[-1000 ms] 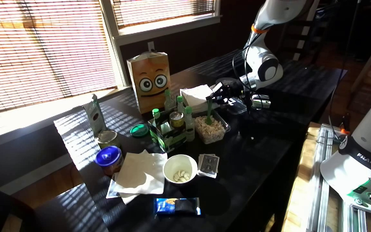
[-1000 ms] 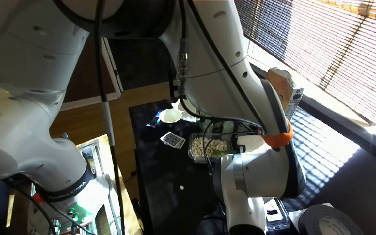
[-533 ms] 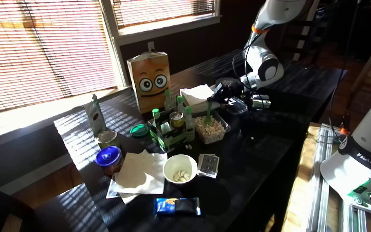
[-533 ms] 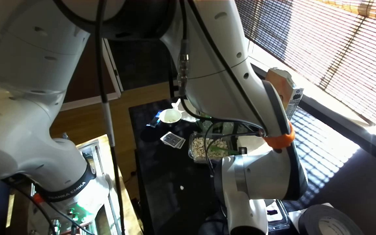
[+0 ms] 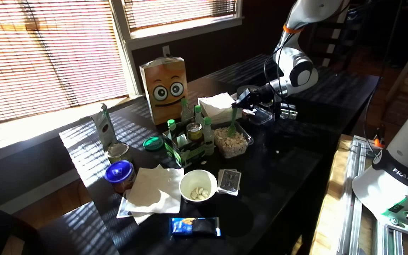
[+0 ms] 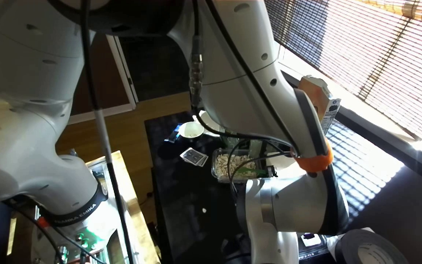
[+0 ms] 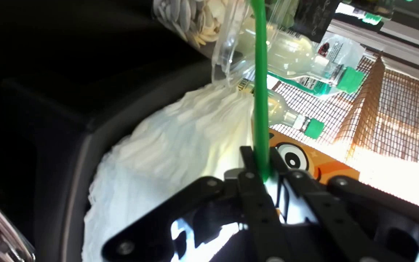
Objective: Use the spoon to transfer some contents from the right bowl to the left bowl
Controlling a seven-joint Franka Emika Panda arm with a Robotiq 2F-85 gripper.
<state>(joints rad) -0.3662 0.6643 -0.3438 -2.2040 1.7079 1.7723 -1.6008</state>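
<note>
1. Moved the gripper (image 5: 235, 105) slightly toward 2 o'clock since half a second ago, taking the green spoon (image 5: 233, 120) along; count one pale piece (image 5: 204, 163) on the table (image 5: 271, 170) near the white bowl (image 5: 197, 177), at its 12 o'clock, against two then
2. Hold the spoon's handle clamped between the fingertips (image 7: 247, 156), to judge by wrist view; lean it toward 1 o'clock in an exterior view, with its lower end at the seeds (image 5: 229, 143) inside the clear container (image 5: 249, 139); cannot tell how deep
3. Find the white bowl at the container's 7 o'clock, apart from it, with a few seeds at its bottom
4. Note close edges: find a green-capped bottle (image 5: 209, 140) just beside the container at 9 o'clock, a white stack (image 5: 218, 106) at 11, and playing cards (image 5: 230, 180) at 6, just beside the white bowl's 3 o'clock rim
5. Have room to move from the container toward 4 o'clock, as far as the table's edge facing the arm's base (image 5: 388, 184)
6. Read the grip from wrist view; lose most of the gripper behind the arm (image 6: 299, 198) in an exterior view
7. Spot a blue-lidded tub (image 5: 119, 172) at the white bowl's 9 o'clock, past white paper (image 5: 156, 187), in an exterior view alone
</note>
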